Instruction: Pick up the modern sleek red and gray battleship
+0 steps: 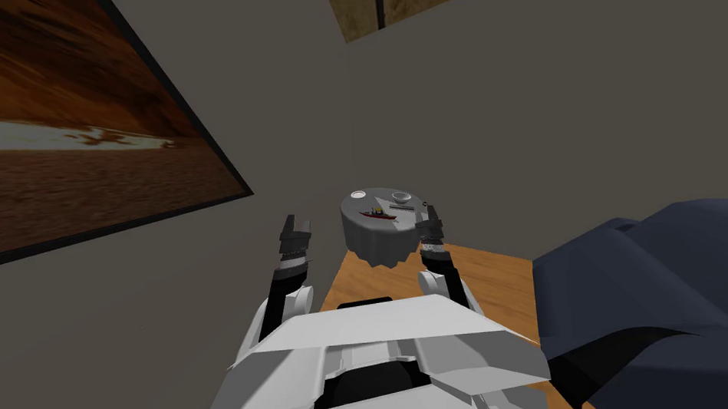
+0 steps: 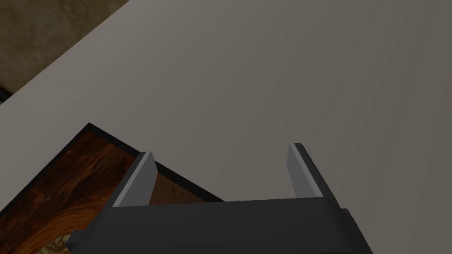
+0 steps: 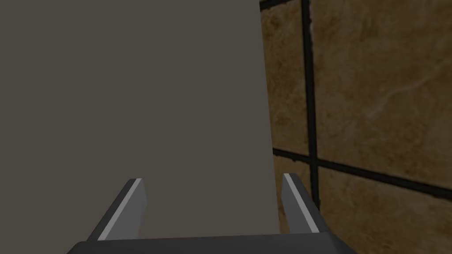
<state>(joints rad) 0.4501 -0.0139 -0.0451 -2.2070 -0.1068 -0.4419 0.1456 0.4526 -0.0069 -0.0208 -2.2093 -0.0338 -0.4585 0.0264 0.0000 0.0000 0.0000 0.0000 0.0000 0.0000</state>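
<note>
A small red and grey battleship (image 1: 377, 213) lies on top of a round grey table (image 1: 379, 240) in the room's corner, seen in the head view. My right gripper (image 1: 430, 215) is raised beside the table's right edge, a short way right of the ship. Its fingers (image 3: 132, 207) stand open with nothing between them. My left gripper (image 1: 296, 226) is held up to the left of the table, apart from it. Its fingers (image 2: 139, 178) are open and empty too.
Two pale round dishes (image 1: 400, 197) sit on the table behind the ship. A dark blue sofa (image 1: 650, 278) fills the right side. Wooden floor (image 1: 473, 274) shows under the table. Grey walls close in on the left and behind.
</note>
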